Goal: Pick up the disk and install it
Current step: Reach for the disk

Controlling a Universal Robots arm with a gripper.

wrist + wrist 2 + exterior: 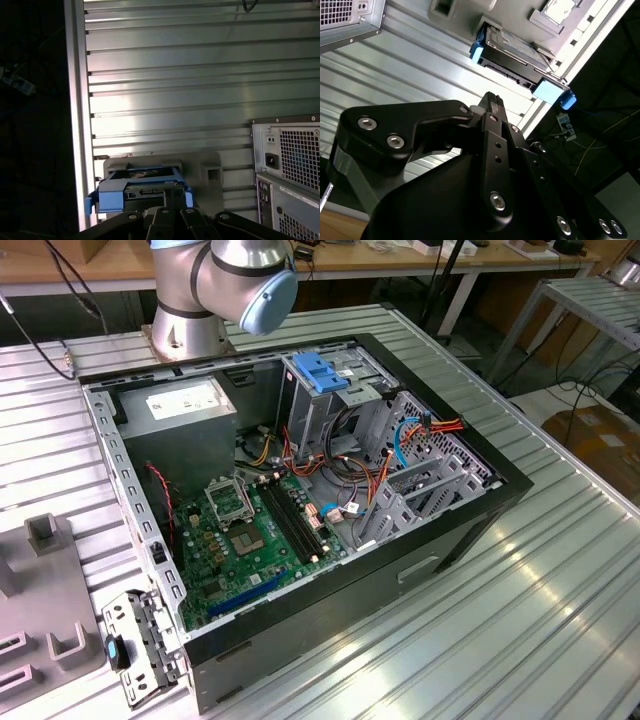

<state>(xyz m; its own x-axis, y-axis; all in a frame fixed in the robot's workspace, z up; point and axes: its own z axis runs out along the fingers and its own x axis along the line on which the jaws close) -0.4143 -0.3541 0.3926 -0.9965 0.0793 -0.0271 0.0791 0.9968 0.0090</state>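
The disk [512,56] lies flat in a grey holder [465,15] near the ribbed table's edge. It is a silver drive with blue plastic rails [550,92] along its sides. In the first wrist view the disk [142,186] sits just past my fingertips. My gripper [491,97] hangs a short way off from it, black fingers shut together with nothing between them. In the first wrist view the gripper [171,201] points at the drive's near face without touching it.
The open computer case [470,530] lies on the table with the motherboard [250,530] exposed, a drive cage under a blue latch plate [322,370] and a grey power-supply box [185,405]. The arm's base [215,290] stands behind it. The case's rear panel [290,170] is beside the holder, and the table edge [75,125] borders dark floor.
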